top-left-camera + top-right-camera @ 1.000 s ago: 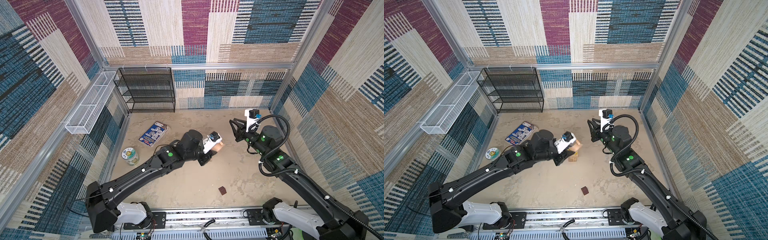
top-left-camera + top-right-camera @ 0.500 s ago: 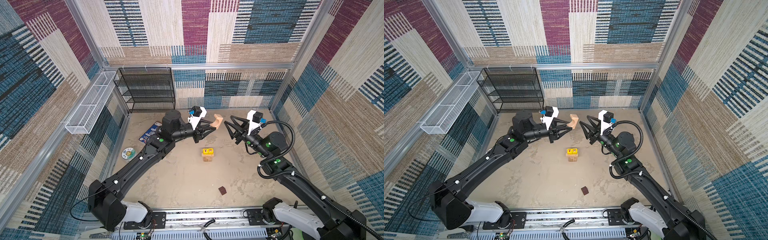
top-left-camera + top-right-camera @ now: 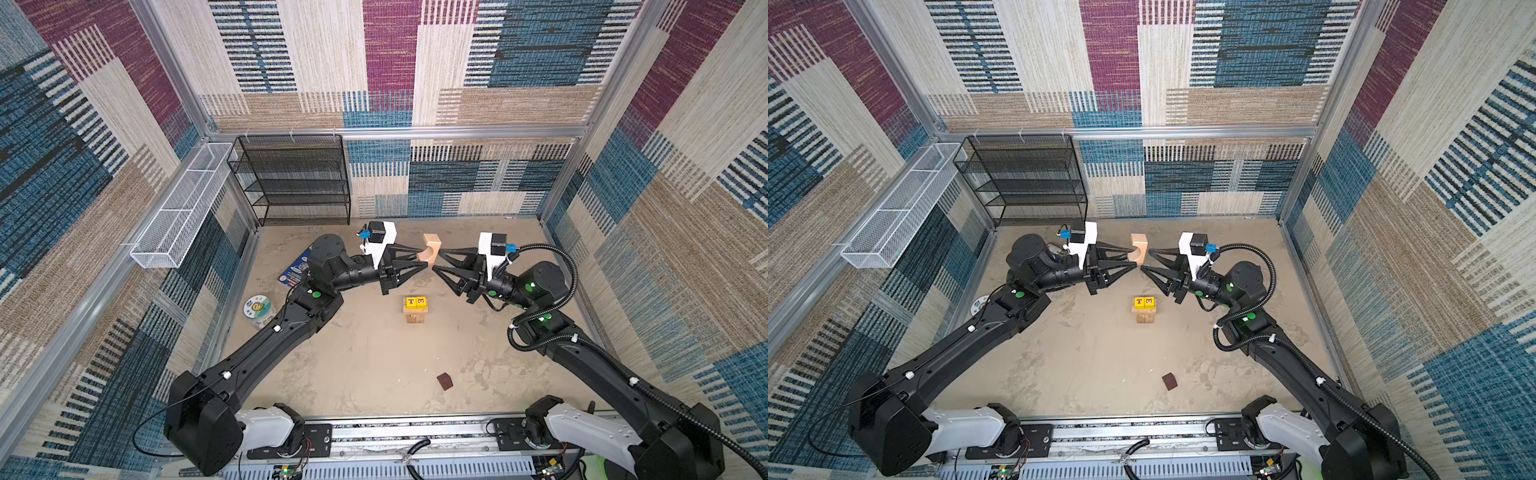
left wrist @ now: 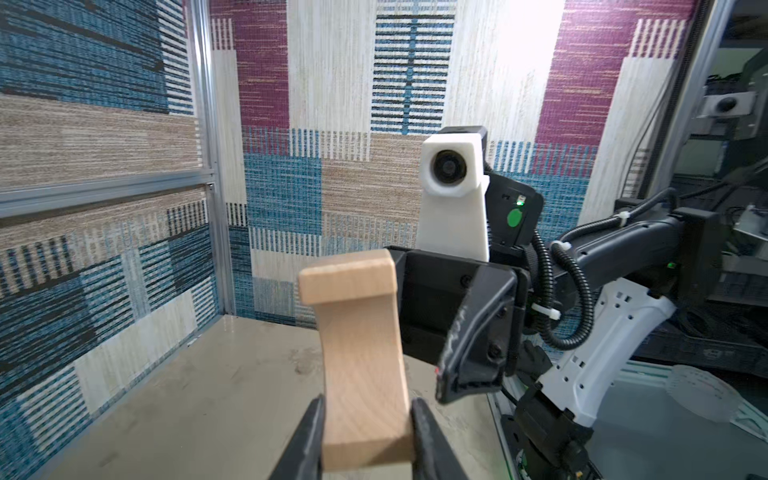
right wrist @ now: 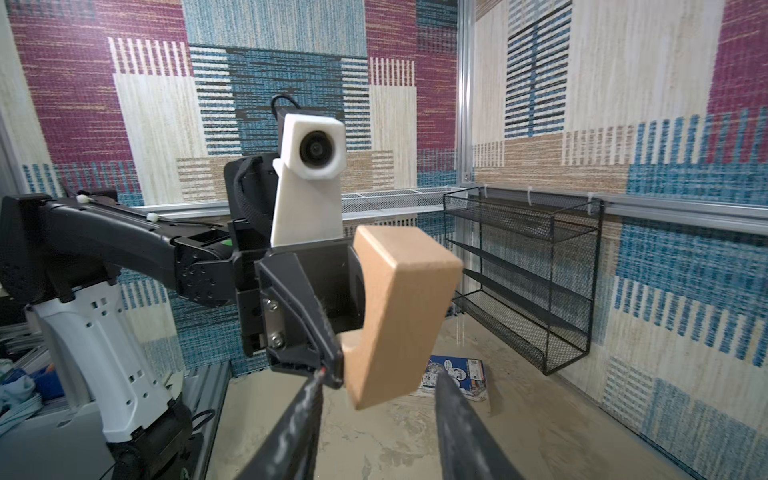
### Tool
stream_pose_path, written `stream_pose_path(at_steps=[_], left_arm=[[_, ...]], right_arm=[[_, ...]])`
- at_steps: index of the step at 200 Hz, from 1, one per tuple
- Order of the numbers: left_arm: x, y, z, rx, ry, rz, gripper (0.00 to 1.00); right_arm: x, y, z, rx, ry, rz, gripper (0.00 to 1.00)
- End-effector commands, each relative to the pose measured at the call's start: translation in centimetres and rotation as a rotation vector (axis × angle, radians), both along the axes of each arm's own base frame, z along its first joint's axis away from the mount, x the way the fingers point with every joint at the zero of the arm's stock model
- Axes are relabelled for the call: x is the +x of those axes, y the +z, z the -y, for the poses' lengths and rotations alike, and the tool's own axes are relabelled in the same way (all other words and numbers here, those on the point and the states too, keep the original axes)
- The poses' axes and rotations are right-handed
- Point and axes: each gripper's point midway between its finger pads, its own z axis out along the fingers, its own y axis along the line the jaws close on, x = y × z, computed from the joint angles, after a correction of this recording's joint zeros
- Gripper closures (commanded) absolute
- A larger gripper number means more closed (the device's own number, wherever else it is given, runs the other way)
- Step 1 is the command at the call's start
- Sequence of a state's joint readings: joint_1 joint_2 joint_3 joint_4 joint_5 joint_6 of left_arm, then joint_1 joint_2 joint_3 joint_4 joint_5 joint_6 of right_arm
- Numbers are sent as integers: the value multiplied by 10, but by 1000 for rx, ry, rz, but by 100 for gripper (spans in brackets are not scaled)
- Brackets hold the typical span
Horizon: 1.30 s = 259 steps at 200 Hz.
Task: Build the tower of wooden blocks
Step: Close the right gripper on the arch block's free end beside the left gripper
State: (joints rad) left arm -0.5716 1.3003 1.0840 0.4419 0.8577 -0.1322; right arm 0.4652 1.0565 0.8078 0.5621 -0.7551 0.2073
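Note:
The pale wood arch [image 3: 432, 248] [image 3: 1139, 248] [image 4: 361, 353] [image 5: 399, 311] hangs in the air toward the back of the floor, standing on end. My left gripper [image 3: 423, 259] [image 3: 1135, 259] [image 4: 368, 419] is shut on one of its ends. From the opposite side my right gripper [image 3: 437, 260] [image 3: 1145, 259] [image 5: 378, 384] stands open, its fingers straddling the arch with a gap showing. In front of both stands the wood block tower [image 3: 415, 309] [image 3: 1145, 309]: two yellow lettered cubes on pale bars. The dark brown cube [image 3: 444, 381] [image 3: 1169, 381] lies alone near the front.
A blue printed packet [image 3: 297, 270] [image 5: 457, 374] and a round white disc [image 3: 258, 309] lie by the left wall. A black mesh rack [image 3: 295, 183] stands at the back left, and a white wire basket [image 3: 183, 208] hangs on the left wall.
My left gripper carried the arch up and back, away from the tower. The right gripper opened wider and moved in until its fingers reach the arch.

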Motion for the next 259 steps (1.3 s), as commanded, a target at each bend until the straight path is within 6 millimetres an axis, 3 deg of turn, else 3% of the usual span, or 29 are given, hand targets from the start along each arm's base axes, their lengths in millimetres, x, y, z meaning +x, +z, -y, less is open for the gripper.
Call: stream_pose_path(at_steps=[1, 48, 107, 150, 204, 259], left_arm=[[-22, 19, -3, -60, -99, 60, 100], [-38, 27, -5, -88, -178, 106, 100], [-49, 28, -6, -97, -240, 127, 100], [-47, 24, -5, -82, -231, 127, 100], [-43, 19, -3, -68, -216, 124, 100], [-37, 14, -2, -55, -190, 118, 100]], right_arm=[[-19, 11, -4, -15, 87, 73, 54], [-36, 16, -8, -57, 183, 105, 53], [-50, 21, -20, -133, 381, 33, 63], [-52, 29, -18, -129, 375, 32, 63], [-43, 40, -15, -106, 292, 24, 53], [-36, 42, -10, -93, 204, 17, 59]])
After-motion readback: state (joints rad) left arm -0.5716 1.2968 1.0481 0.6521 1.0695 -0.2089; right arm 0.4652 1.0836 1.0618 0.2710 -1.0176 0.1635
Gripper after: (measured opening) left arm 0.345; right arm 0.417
